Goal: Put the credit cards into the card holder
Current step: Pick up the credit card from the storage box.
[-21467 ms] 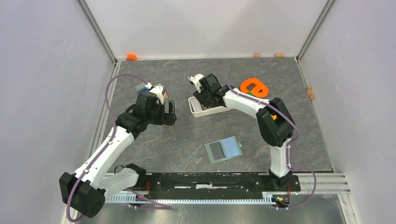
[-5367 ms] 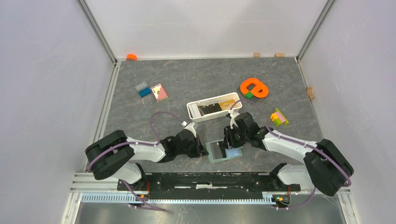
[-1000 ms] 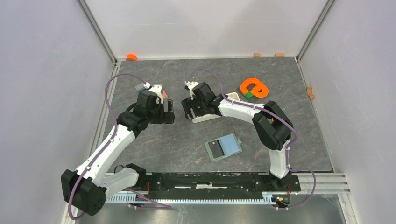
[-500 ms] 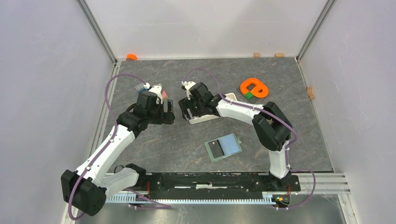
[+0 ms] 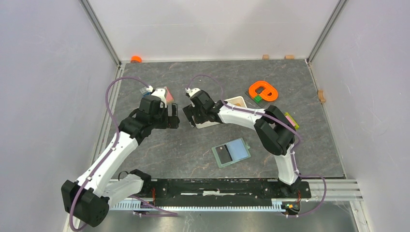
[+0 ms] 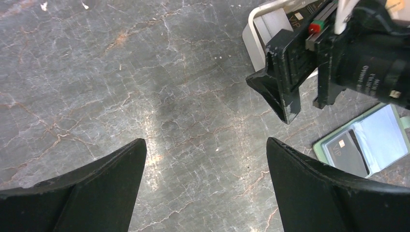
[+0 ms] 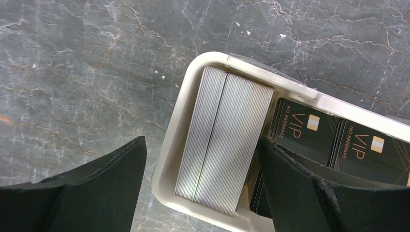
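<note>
Nearest, the card holder [image 5: 232, 152] lies unfolded on the table [image 5: 183, 145] with its pale blue inside facing up, so its pockets can be reached from above. One black card [image 5: 223, 154] already sits in its left half. Farther back and to the left, the left gripper [image 6: 205, 141] hovers over bare table with its jaws spread wide and nothing between them, likely parked there to keep out of the other arm's way. Just right of it, the right gripper [image 7: 202, 141] hangs over the left end of the white tray [image 7: 167, 159], jaws wide and empty. It straddles a ribbed grey block [image 7: 220, 145] of cards standing on edge. The remaining credit cards [image 7: 302, 130], black with gold lettering, lie flat in the tray just right of that block, where its walls keep them together. I judge the step in hand to be lining up the next pick. Far right, an orange ring [image 5: 262, 90] lies apart.
</note>
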{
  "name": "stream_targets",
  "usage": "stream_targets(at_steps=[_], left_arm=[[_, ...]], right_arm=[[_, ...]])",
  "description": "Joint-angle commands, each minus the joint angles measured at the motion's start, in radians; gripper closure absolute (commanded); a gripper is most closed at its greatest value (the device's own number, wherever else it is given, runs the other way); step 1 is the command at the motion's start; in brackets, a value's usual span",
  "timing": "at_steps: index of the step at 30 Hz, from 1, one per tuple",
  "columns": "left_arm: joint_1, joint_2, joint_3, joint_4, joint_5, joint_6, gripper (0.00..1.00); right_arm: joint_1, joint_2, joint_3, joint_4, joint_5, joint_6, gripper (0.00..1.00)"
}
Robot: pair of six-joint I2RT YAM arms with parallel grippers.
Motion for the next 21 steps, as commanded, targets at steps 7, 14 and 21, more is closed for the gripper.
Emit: stream_targets(at_steps=[7, 14, 21], left_arm=[[0.023, -0.053, -0.006, 0.023, -0.046, 0.024, 0.00], [0.027, -0.060, -0.007, 0.024, -0.048, 0.025, 0.00], [0.028, -0.063, -0.009, 0.025, -0.049, 0.026, 0.00]], right_arm=[[0.069, 0.048, 0.121, -0.081, 0.132, 0.019, 0.13], [0.083, 0.000, 0.117, -0.070, 0.126, 0.019, 0.13], [0.087, -0.026, 0.105, -0.056, 0.111, 0.025, 0.14]])
